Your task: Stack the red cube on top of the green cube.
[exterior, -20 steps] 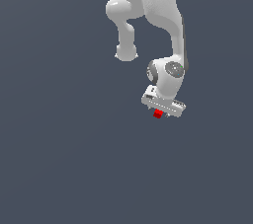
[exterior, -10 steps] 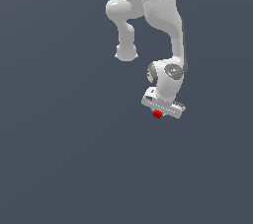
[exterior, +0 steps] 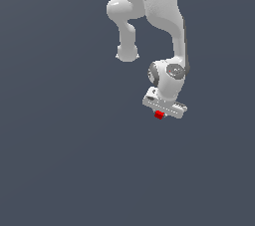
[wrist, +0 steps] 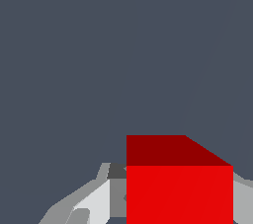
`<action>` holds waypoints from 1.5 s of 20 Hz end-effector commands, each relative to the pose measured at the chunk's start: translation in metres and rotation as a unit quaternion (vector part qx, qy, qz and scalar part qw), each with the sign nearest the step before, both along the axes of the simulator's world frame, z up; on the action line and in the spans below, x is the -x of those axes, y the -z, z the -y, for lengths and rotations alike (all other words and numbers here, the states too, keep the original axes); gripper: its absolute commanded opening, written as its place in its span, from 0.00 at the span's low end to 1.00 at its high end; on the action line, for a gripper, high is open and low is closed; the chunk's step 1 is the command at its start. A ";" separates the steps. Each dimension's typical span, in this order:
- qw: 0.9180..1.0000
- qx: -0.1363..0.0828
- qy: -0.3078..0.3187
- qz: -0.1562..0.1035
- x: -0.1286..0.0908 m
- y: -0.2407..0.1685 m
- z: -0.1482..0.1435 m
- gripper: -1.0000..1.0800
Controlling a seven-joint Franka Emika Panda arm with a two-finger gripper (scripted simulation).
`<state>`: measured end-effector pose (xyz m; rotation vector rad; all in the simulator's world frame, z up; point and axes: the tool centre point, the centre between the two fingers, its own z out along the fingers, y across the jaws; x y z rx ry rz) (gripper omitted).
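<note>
The red cube [exterior: 159,115] shows as a tiny red block just under the white gripper [exterior: 160,114] in the exterior view. In the wrist view the red cube [wrist: 179,183] fills the space between the grey fingers [wrist: 89,201], which press on its sides. The gripper is shut on the red cube. The green cube is out of view in both frames. The white arm reaches down from the top of the exterior view to the gripper.
A plain dark grey-blue surface [exterior: 60,160] lies all around the gripper. No other object or edge shows in either view.
</note>
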<state>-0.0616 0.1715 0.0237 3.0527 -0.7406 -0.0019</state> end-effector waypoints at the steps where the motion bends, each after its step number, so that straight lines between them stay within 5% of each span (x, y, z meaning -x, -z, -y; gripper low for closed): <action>1: 1.000 0.000 0.000 0.001 0.000 -0.006 0.000 0.00; 17: 1.000 0.000 0.000 0.001 0.000 -0.091 0.001 0.00; 30: 1.000 0.000 0.000 0.001 0.014 -0.085 -0.006 0.00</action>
